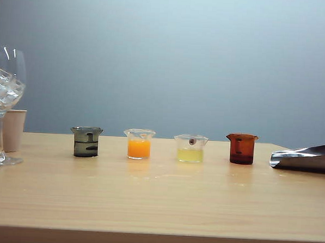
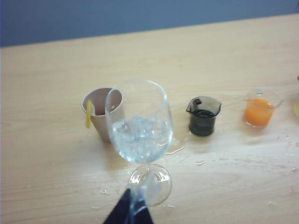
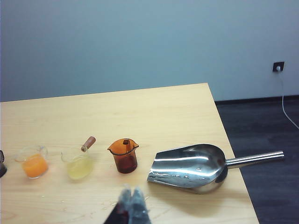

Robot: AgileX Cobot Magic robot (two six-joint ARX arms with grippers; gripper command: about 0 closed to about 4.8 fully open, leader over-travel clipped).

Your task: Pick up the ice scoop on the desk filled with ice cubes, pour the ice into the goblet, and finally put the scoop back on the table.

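Observation:
The goblet (image 1: pixel 6 91) stands upright at the far left of the desk (image 1: pixel 158 203), its bowl holding several ice cubes (image 1: pixel 5 89). In the left wrist view the goblet (image 2: pixel 138 121) with its ice cubes (image 2: pixel 140 133) is just ahead of my left gripper (image 2: pixel 130 201), whose dark fingers are pressed together, shut and holding nothing. The ice scoop (image 1: pixel 305 159) lies on the table at the far right. It looks empty (image 3: pixel 187 165), and its handle (image 3: pixel 254 159) sticks out past the table's edge. My right gripper (image 3: pixel 132 198) hangs shut and empty above the table, short of the scoop. The exterior view shows neither gripper.
A beige paper cup (image 1: pixel 12 130) stands right behind the goblet. A row of small beakers crosses the middle: dark (image 1: pixel 86 142), orange (image 1: pixel 139 144), yellow (image 1: pixel 190 148), brown (image 1: pixel 241 149). Water drops and a small puddle (image 2: pixel 175 147) lie around the goblet's foot.

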